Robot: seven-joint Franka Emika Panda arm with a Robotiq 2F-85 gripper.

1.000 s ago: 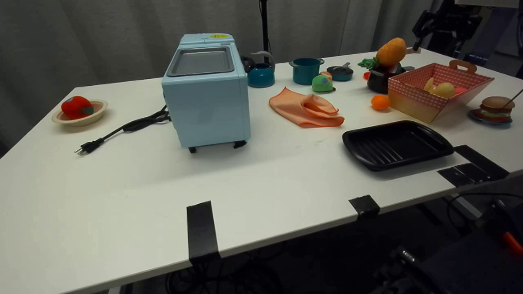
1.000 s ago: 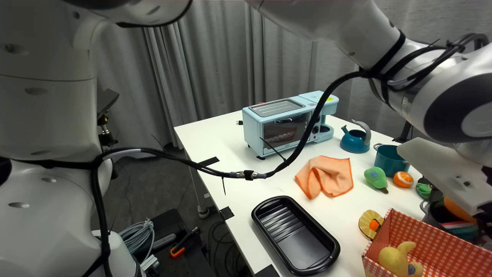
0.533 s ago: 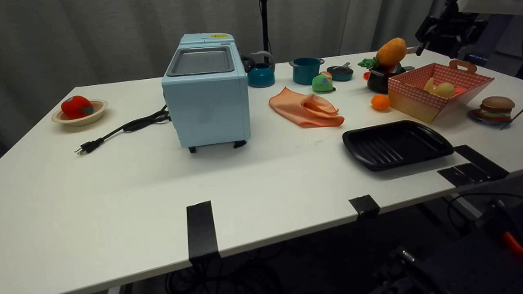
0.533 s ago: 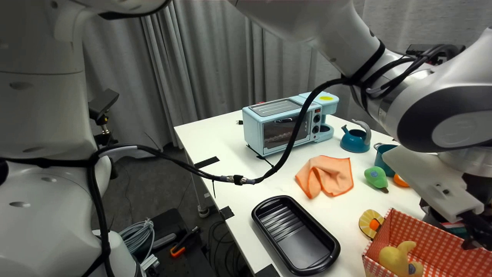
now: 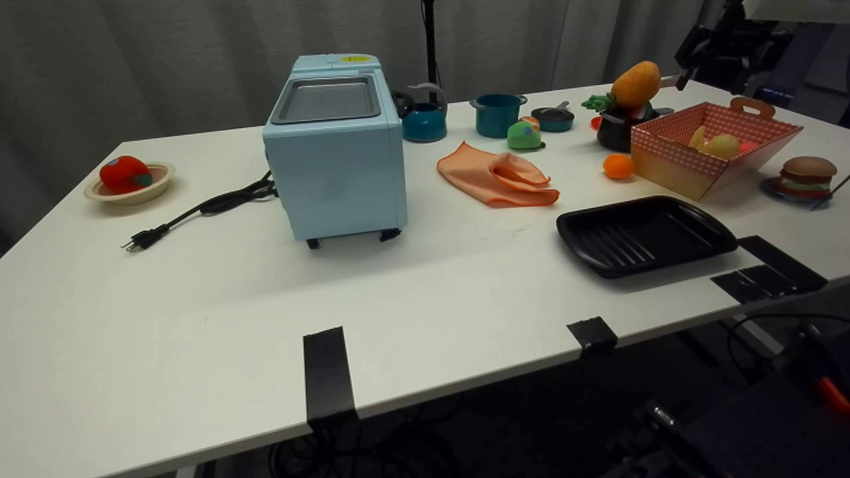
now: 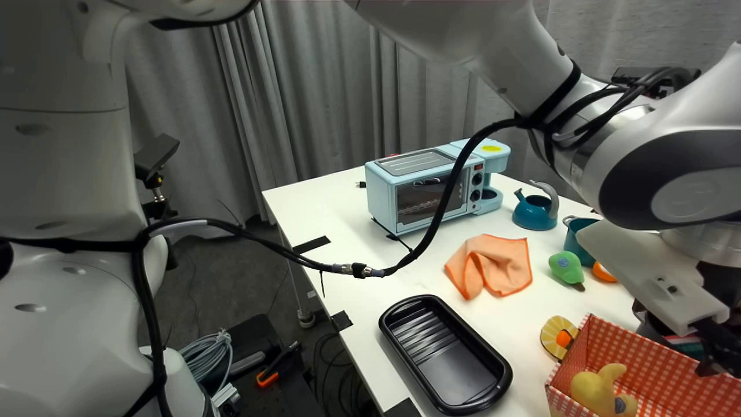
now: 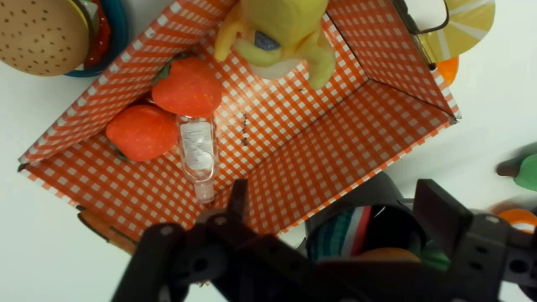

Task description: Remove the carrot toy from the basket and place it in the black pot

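Note:
The orange tapered carrot toy [image 5: 636,85], with green leaves, leans out of the top of the black pot [image 5: 615,133]. In the wrist view only an orange part [image 7: 390,253] and green leaves show; the gripper hides the rest. The pot's wall [image 7: 356,197] also shows there, with a striped cloth inside. The red-checked basket [image 5: 671,159] stands beside the pot; it also shows in the wrist view [image 7: 319,159] and in an exterior view [image 6: 642,347]. No carrot shows in it. My gripper [image 7: 337,205] is open with nothing between its fingers, above the pot and the basket edge.
In the basket lie a yellow toy [image 7: 289,33], two strawberries [image 7: 186,88] and a clear bottle [image 7: 197,147]. Nearby are a toy burger [image 5: 805,176], an orange ball [image 5: 618,166], a black pan [image 5: 647,236], an orange cloth [image 5: 501,176] and a toaster oven [image 5: 339,159].
Over the first half second the arm shifted left in an exterior view and covered the carrot there, and the gripper moved slightly right and down in another. Since then almost nothing has moved.

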